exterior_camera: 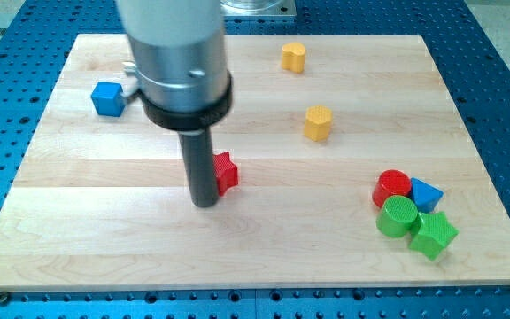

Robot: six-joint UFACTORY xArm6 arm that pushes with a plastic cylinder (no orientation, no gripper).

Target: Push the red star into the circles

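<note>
The red star point(227, 172) lies near the middle of the wooden board point(104, 239), partly hidden behind my rod. My tip point(204, 203) rests on the board at the star's left side, touching or almost touching it. The red circle point(391, 186) and the green circle point(397, 215) sit in a cluster at the view's lower right, far to the right of the star.
A blue triangular block point(427, 194) and a green block point(435, 234) sit against the circles. Two yellow blocks lie at the upper middle point(293, 56) and centre right point(318, 122). A blue cube point(107, 97) lies at the upper left. The arm's large metal body point(177, 62) hides part of the board's top.
</note>
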